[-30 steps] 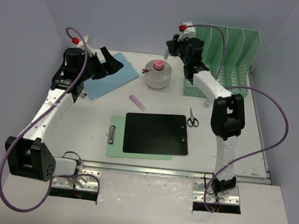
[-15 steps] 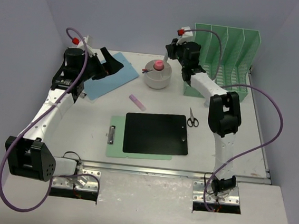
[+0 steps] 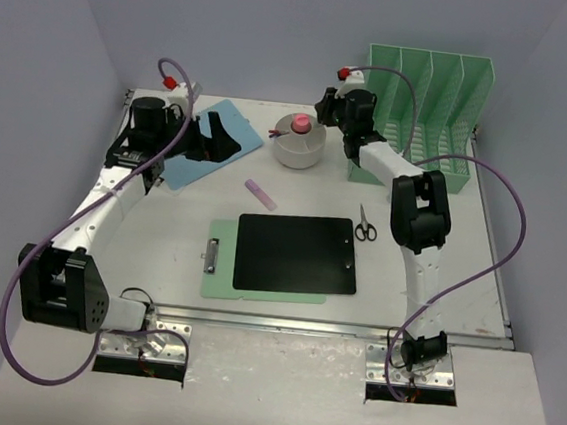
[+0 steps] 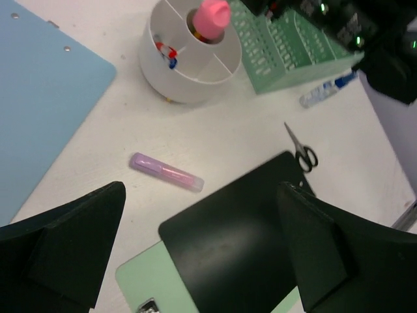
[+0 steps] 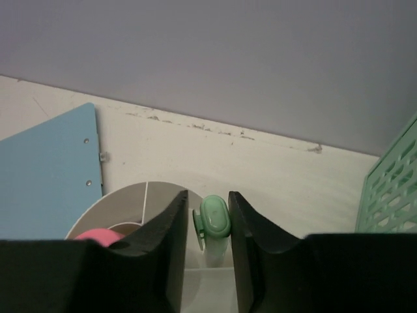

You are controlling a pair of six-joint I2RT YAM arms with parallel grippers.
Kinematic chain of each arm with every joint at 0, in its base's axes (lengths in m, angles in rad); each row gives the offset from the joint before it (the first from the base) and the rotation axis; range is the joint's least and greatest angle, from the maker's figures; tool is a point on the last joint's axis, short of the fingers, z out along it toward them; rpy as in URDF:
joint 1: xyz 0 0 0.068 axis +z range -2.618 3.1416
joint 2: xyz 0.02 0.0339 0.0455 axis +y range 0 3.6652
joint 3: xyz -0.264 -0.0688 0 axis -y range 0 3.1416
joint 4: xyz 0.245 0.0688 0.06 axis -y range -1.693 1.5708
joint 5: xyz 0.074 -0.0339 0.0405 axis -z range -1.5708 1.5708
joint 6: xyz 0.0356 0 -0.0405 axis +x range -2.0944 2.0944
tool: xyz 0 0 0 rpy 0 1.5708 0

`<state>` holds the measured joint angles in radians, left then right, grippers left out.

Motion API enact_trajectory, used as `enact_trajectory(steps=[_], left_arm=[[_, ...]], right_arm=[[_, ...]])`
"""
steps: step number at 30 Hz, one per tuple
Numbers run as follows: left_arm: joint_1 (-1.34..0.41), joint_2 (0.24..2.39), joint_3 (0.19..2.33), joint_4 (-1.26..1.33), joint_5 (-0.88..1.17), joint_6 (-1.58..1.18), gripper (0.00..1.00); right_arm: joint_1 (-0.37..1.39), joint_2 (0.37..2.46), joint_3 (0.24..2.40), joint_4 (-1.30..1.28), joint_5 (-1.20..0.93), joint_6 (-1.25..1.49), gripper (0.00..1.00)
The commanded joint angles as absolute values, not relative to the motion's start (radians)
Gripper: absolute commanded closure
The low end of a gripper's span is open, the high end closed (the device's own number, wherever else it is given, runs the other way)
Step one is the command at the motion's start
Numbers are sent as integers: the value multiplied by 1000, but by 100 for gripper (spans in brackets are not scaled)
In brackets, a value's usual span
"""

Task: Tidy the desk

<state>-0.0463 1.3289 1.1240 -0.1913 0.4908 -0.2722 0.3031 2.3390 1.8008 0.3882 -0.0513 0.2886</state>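
left arm: extended forward along left side, wrist turned inward. left gripper: angled downward, jaws spread fully wide. right arm: stretched toward far side, forearm angled left. right gripper: jaws narrowly parted, grip undetermined.

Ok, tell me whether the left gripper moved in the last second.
Yes. The left gripper shifted right, further over the blue clipboard.

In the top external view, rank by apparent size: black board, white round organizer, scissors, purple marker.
1. black board
2. white round organizer
3. scissors and purple marker look about alike.
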Motion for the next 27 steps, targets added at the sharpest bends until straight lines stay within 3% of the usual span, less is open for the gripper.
enact_trajectory(steps=[1, 2, 5, 10, 12, 13, 15, 20, 22, 24, 27], left_arm=[[-51, 1330, 1080, -132, 684, 0, 0], [-51, 1330, 1072, -121, 716, 94, 0], [-51, 1371, 1077, -112, 782, 280, 7], [-66, 1508, 1237, -366, 923, 764, 25], [-102, 1581, 1285, -425, 869, 848, 28], [-121, 1606, 1330, -439, 786, 841, 34], [-150, 1660, 1361, -390, 755, 780, 43], [-254, 1603, 1212, -111, 431, 315, 43], [-326, 1589, 1157, -32, 176, 68, 41], [-379, 1614, 1202, -119, -87, -140, 39], [-416, 1737, 1324, -299, -182, -346, 38]], right_arm=[[298, 2324, 1855, 411, -38, 325, 68], [296, 2319, 1856, 407, -38, 328, 60], [295, 2296, 1852, 396, -49, 347, 51], [290, 2201, 1806, 391, -71, 368, 45], [288, 2162, 1764, 393, -78, 370, 44], [285, 2119, 1749, 391, -87, 365, 44], [281, 2076, 1703, 387, -97, 336, 43], [264, 1950, 1620, 370, -98, 212, 40], [245, 1904, 1569, 373, -98, 173, 39], [223, 1879, 1533, 368, -100, 163, 38], [195, 1841, 1506, 341, -101, 164, 38]])
